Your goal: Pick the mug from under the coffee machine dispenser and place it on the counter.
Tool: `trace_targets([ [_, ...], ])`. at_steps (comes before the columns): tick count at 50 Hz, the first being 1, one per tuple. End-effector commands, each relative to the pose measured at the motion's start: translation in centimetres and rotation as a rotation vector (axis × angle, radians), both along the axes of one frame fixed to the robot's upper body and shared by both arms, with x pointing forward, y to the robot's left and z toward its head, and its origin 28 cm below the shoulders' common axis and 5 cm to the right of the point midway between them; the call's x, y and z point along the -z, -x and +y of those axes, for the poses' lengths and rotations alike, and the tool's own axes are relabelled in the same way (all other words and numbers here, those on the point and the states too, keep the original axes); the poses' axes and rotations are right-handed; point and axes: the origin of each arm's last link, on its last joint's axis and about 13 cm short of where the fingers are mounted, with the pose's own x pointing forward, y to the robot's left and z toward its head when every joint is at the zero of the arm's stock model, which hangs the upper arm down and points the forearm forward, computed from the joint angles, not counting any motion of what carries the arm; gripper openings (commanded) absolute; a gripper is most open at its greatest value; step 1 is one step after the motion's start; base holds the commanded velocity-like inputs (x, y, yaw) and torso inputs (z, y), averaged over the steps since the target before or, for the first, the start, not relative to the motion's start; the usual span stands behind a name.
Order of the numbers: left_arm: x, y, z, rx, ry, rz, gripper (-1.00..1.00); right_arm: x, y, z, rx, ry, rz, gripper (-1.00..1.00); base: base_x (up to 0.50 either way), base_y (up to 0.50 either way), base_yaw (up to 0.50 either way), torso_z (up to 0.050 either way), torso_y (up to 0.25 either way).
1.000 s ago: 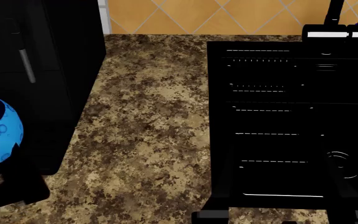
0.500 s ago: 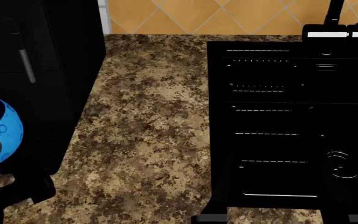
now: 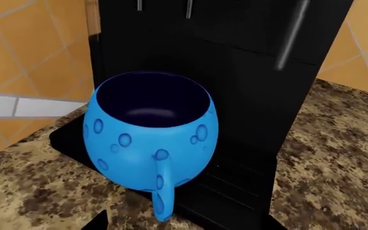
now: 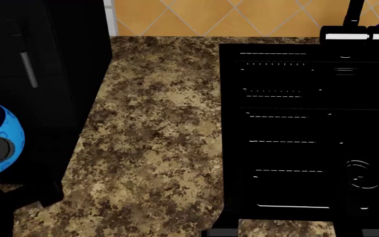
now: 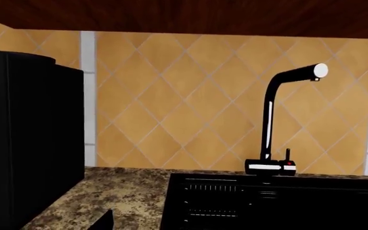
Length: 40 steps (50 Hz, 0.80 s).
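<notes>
Still on pickup: the bulbous bright-blue spotted mug [image 3: 151, 139] sits on the boxy glossy black coffee machine dispenser [image 3: 235, 72] tray, handle facing outward. Left jaws' state can't be told; right gripper unseen. Next move likely needs a secure grasp, then lifting clear toward the speckled granite counter [image 4: 156, 143].

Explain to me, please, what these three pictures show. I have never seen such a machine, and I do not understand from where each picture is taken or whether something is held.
These are simulator renders from a wheeled robot with two arms. One camera sits on its head and looks down; one sits on each arm near the gripper.

The head view shows the counter, speckled brown, with a black sink and a faucet behind it. At the far left the blue mug stands by the black coffee machine dispenser.

The left wrist view is close to the mug: it stands upright on the machine's base tray below the grey spouts, its handle toward the camera.

The right wrist view looks along the counter at the tiled wall.

Nothing is shown held; I cannot tell how the grippers stand.
</notes>
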Motion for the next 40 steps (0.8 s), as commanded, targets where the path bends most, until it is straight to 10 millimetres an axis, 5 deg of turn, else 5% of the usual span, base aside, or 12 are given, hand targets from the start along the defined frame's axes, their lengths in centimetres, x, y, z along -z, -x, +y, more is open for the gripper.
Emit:
trace_targets([
  [1,1.2,-0.9,0.1,-0.015,0.014,0.036,1.00,0.2,-0.2,0.0,-0.001,-0.003,0.009,1.00,0.00,0.00,0.00,0.000,0.000],
  [40,2.5,-3.0,0.4,-0.083,-0.013,0.058,1.00,1.5,-0.4,0.1,0.003,-0.011,0.044,1.00,0.00,0.00,0.00,0.000,0.000],
])
